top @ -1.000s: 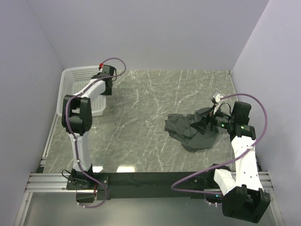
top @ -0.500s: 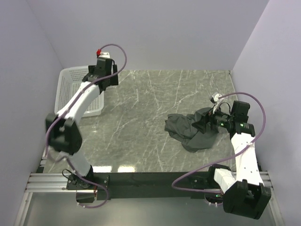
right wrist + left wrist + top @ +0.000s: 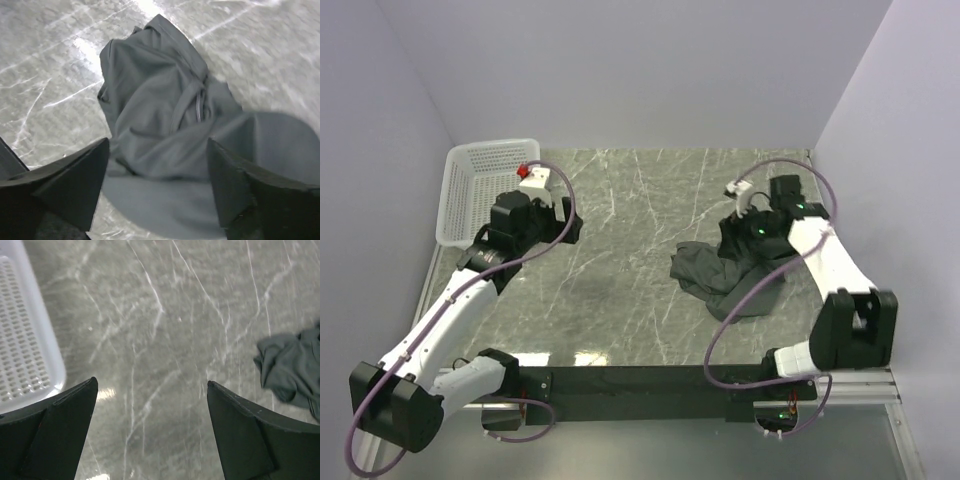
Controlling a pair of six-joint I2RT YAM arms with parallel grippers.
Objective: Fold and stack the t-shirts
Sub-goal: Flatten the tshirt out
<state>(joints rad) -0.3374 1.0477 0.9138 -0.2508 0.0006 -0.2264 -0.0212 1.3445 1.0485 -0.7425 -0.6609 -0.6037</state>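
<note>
One dark charcoal-grey t-shirt [image 3: 715,278] lies crumpled on the right half of the marble table [image 3: 620,260]. In the right wrist view the t-shirt [image 3: 165,120] is bunched, with a smooth fold at the bottom. My right gripper [image 3: 732,244] hovers over the shirt's far right part; in its wrist view the right gripper [image 3: 158,145] is open and holds nothing, with its fingers on either side of the cloth. My left gripper [image 3: 570,228] is open and empty above bare table, just right of the basket. Its own view shows the left gripper [image 3: 151,384] and the shirt [image 3: 292,372] far right.
A white plastic mesh basket [image 3: 480,190] stands at the far left corner and also shows in the left wrist view [image 3: 22,355]. Pale walls close in the table at the back and on both sides. Purple cables loop from both arms.
My left arm rose just right of the basket. My right arm swung to the far side of the shirt and now points down at it.
</note>
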